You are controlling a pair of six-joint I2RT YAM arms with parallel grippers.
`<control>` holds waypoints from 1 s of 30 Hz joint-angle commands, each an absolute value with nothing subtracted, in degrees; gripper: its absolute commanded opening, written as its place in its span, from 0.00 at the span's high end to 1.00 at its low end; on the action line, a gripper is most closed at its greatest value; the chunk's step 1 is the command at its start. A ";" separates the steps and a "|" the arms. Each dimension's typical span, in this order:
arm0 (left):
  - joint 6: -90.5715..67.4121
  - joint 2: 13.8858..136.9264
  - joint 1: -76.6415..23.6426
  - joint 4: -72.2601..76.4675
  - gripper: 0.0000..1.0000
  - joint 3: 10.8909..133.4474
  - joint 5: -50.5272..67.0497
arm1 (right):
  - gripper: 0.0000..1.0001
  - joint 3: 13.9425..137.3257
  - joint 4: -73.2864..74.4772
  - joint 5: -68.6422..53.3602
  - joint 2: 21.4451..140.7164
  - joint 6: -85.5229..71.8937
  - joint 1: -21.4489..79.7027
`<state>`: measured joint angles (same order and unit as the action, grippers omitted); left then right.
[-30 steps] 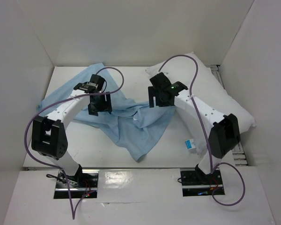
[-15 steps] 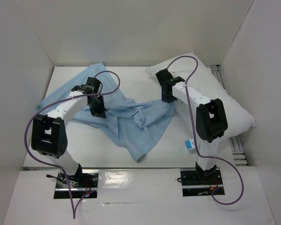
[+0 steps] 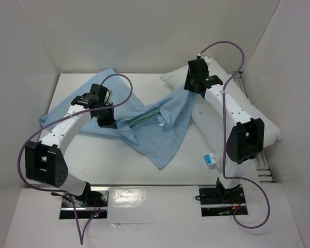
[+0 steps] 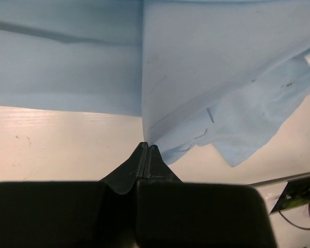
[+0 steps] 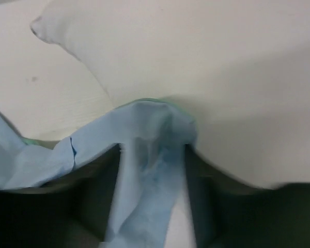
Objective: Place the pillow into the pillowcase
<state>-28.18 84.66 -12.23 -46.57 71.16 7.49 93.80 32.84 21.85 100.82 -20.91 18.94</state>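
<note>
Two robot arms are stretching the pale blue pillowcase (image 3: 155, 137) across a white desk (image 3: 93, 155), the wrinkled cloth running from the far left corner over the middle toward the pillow (image 3: 266, 124). The plump white pillow is lying slantwise along the desk's right edge, one end near the far right corner, its small blue-and-white label (image 3: 210, 159) showing at the near edge. The left gripper (image 3: 106, 122), working left of centre, is pinching a fold of the pillowcase (image 4: 222, 62), and in the wrist view the left gripper (image 4: 146, 150) has its fingertips pressed together on the cloth. The right gripper (image 3: 189, 92), reaching to the pillow's far left end, is opening its fingers at a bunched edge of the pillowcase (image 5: 144, 139) against the pillow (image 5: 222, 67). The pillow is sitting wholly outside the case.
</note>
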 commanded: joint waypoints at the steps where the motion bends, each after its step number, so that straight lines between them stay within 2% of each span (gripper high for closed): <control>1: -25.49 85.17 -14.06 -46.93 1.00 74.88 9.32 | 0.30 97.46 31.72 19.25 101.95 -21.88 16.88; 3: -25.49 85.17 -15.38 -46.93 1.00 76.55 10.63 | 0.19 98.09 31.73 19.25 100.13 -21.88 18.54; 4: -24.97 85.17 -15.38 -46.93 1.00 77.16 10.63 | 0.10 98.09 31.73 19.25 98.89 -21.19 19.07; 10: -24.96 87.53 -15.91 -46.23 1.00 84.89 15.73 | 0.10 95.72 34.00 11.01 90.37 -19.95 21.79; 14: -24.97 89.47 -15.91 -45.53 1.00 88.68 18.89 | 0.06 91.68 36.73 4.39 89.47 -18.81 26.45; 15: -24.35 89.99 -16.43 -46.48 0.97 89.90 18.90 | 0.06 90.63 37.35 4.39 89.99 -18.81 28.28; 17: -24.35 91.05 -16.44 -49.29 0.65 90.44 15.57 | 0.04 87.02 38.23 3.18 90.61 -20.21 29.18; 18: -23.65 91.05 -16.44 -50.79 0.21 91.22 13.64 | 0.04 85.53 38.23 1.51 90.62 -20.21 29.96; 20: -22.94 91.05 -14.86 -52.99 0.01 91.23 7.23 | 0.04 81.40 36.39 -2.09 90.62 -21.53 29.97; 22: -22.94 91.05 -12.75 -53.00 0.01 91.84 3.63 | 0.04 80.77 36.39 -2.11 91.14 -21.53 29.97; 25: -26.61 93.59 -8.71 -50.11 0.13 94.03 2.11 | 0.04 83.58 37.44 2.27 94.12 -20.40 30.50; 28: -29.52 99.38 -8.17 -45.01 0.10 99.45 2.11 | 0.04 86.56 36.91 3.34 98.16 -19.78 30.50; 30: -30.23 109.47 -8.70 -45.00 0.07 105.35 2.11 | 0.02 90.43 40.15 4.82 103.08 -20.30 30.50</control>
<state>-27.46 100.44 -7.62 -49.80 99.44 3.42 84.75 38.59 2.33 99.59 -20.47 30.46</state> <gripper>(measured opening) 0.920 0.970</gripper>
